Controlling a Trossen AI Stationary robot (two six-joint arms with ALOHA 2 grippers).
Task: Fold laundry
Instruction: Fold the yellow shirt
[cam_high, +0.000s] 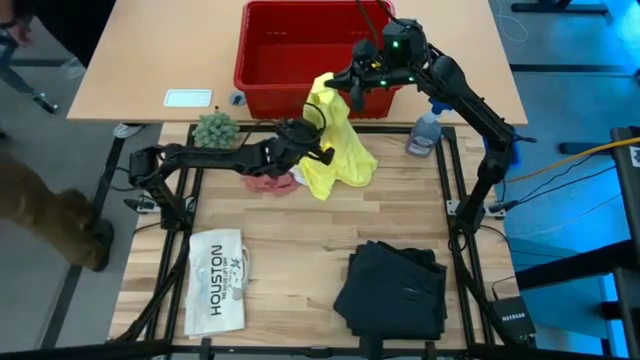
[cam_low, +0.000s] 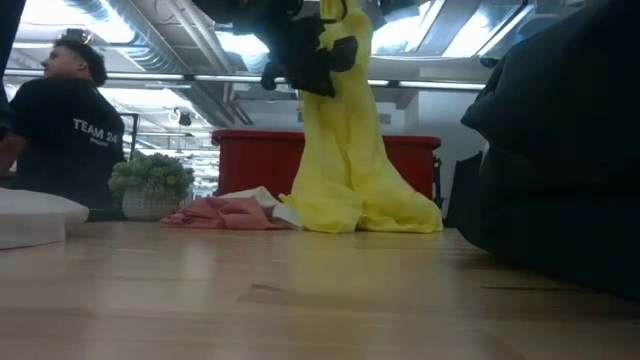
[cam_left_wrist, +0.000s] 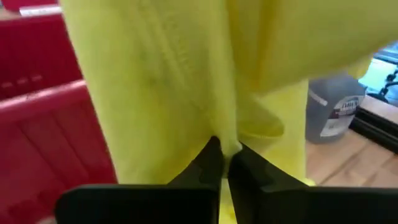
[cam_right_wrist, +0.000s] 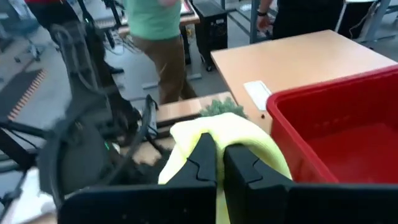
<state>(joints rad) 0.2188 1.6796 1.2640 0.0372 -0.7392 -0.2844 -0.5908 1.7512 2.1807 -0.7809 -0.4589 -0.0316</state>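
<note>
Both grippers are pinched shut on the yellow T-shirt (cam_high: 335, 140), which hangs lifted in front of the red basket (cam_high: 275, 60), its lower end trailing on the surface (cam_high: 300, 250). The right gripper (cam_high: 357, 92) has the top edge, high by the basket's front wall; the left gripper (cam_high: 318, 150) has closed on a fold lower down the shirt's side, with cloth caught between its tips in the left wrist view.

On progress: the black trousers (cam_high: 395, 290) lie in a compact stack near the front right and look already folded, though the low view shows only a dark bulk. The shirt is in hand but not yet spread or folded. The pink cloth (cam_high: 268, 183) lies crumpled just beside the shirt, with a bit of white cloth (cam_low: 262, 196) against it; neither looks folded. So roughly 1 of 4 garments seems done, with 3 left.
</note>
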